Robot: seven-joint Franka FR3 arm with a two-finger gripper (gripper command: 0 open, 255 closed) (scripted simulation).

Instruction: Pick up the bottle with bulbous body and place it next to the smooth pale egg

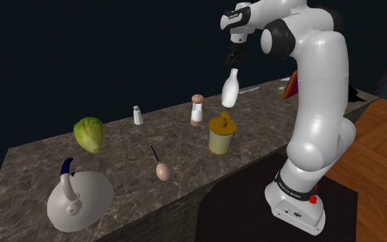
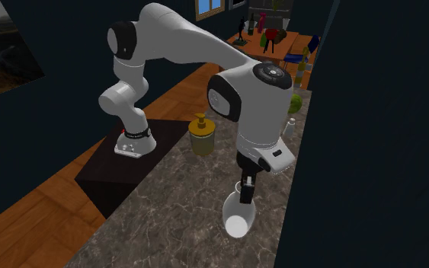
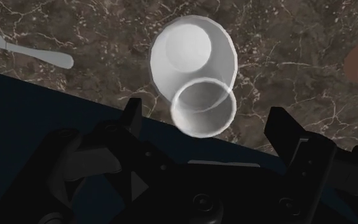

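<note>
A white bottle with a bulbous body point(image 1: 229, 91) stands upright on the dark marble counter point(image 1: 185, 158), near its back edge. My black gripper point(image 1: 234, 67) hangs straight above it, open. In the wrist view the bottle's neck point(image 3: 203, 108) sits between the two fingers point(image 3: 133, 118), which stand apart and do not touch it. The second exterior view has the gripper point(image 2: 247, 185) coming down on the bottle point(image 2: 238, 218) from above. The pale brownish egg point(image 1: 163, 171) lies near the counter's front edge, well toward the shoulder view's left of the bottle.
A yellow pump dispenser point(image 1: 220, 135), a brown-topped mill point(image 1: 197, 110) and a small white shaker point(image 1: 137, 115) stand on the counter. A lettuce point(image 1: 90, 134), a thin utensil point(image 1: 155, 152) beside the egg, and a white kettle with a blue-gripped handle point(image 1: 78, 199) lie further left.
</note>
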